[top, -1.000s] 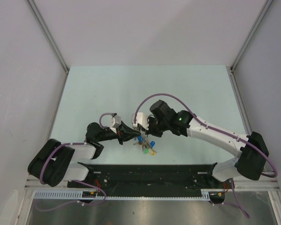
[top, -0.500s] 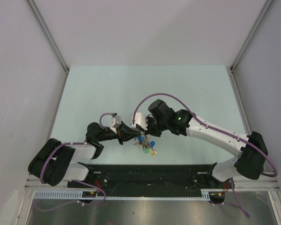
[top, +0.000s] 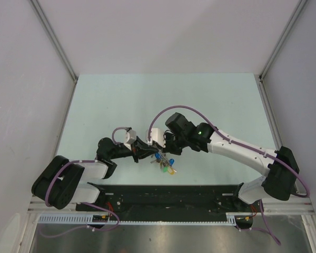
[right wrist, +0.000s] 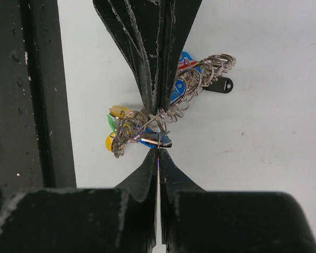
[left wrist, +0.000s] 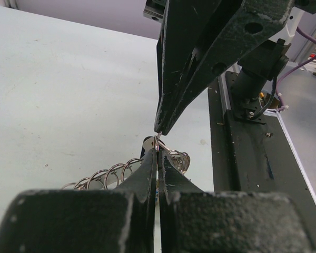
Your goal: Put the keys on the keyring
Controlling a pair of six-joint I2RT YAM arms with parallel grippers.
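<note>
Pale green table (top: 121, 100), near centre: my left gripper (left wrist: 157, 152) is clamped on the keyring (right wrist: 175, 112), coloured keys (top: 167, 163) bunched below it; my right gripper (right wrist: 158, 152), pinched shut, meets it tip to tip at the wire.

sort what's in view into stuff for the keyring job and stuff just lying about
for the job: keys, keyring, left claw, right claw, both shut at the bunch
just there: table, black base rail, purple cables
</note>
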